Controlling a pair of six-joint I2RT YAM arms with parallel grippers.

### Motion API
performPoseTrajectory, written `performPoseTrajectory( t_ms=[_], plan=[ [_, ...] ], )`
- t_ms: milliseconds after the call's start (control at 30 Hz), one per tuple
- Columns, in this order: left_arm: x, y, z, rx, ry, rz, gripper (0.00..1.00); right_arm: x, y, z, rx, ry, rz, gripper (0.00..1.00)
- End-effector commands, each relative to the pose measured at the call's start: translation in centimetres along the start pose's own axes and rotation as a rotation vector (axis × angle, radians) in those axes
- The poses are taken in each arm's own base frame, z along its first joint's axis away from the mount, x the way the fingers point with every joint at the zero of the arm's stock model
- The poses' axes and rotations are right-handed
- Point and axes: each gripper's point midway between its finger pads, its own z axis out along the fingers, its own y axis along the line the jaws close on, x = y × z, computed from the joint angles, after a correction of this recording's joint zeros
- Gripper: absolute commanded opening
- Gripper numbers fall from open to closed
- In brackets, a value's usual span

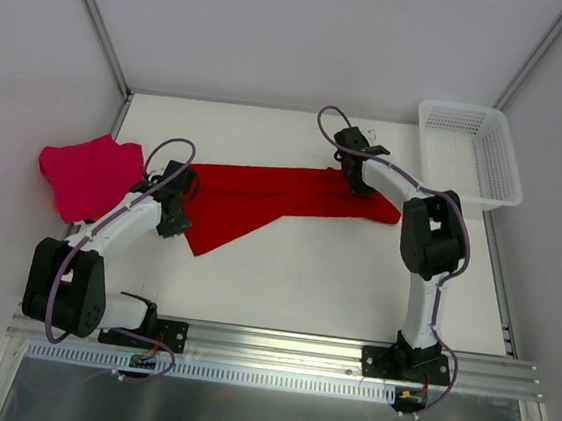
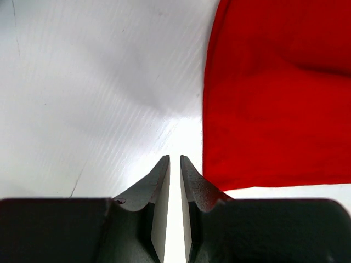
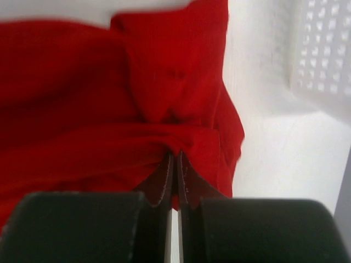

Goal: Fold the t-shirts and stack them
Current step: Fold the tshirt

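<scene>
A large bright red t-shirt (image 1: 262, 199) lies stretched across the middle of the table, partly folded into a long band with a point toward the near left. My right gripper (image 1: 357, 185) is shut on a bunched fold of it near its right end; the wrist view shows red cloth (image 3: 109, 109) pinched at the gripper's tips (image 3: 175, 154). My left gripper (image 1: 176, 222) sits at the shirt's left edge, shut and empty (image 2: 175, 159), with the red cloth (image 2: 274, 98) just to its right. A magenta-pink t-shirt (image 1: 84, 175) lies crumpled at the far left. The orange and dark blue shirts are mostly hidden under it.
A white plastic mesh basket (image 1: 468, 155) stands at the back right corner and also shows in the right wrist view (image 3: 323, 49). Grey walls enclose the white table (image 1: 334, 276). A metal rail (image 1: 276, 351) runs along the near edge.
</scene>
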Motion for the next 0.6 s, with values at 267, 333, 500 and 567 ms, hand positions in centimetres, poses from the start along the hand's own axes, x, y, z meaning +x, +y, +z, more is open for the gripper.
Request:
performPoseTrajectory(
  t_ms=[267, 333, 500, 567],
  plan=[
    [1.7, 0.1, -0.8, 0.023, 0.006, 0.004, 0.11, 5.4, -1.6, -11.1, 0.011, -0.085, -0.02, 0.01],
    [2.1, 0.1, -1.0, 0.035, 0.004, 0.01, 0.11, 6.8, -1.5, -11.7, 0.018, -0.074, -0.03, 0.01],
    [2.5, -0.7, -1.9, 0.084, -0.006, 0.02, 0.09, 10.5, -2.1, -13.1, 0.031, -0.037, -0.068, 0.01],
    [2.5, -1.0, -2.1, 0.098, -0.009, 0.025, 0.09, 11.5, -2.3, -13.6, 0.038, -0.028, -0.07, 0.01]
  ],
)
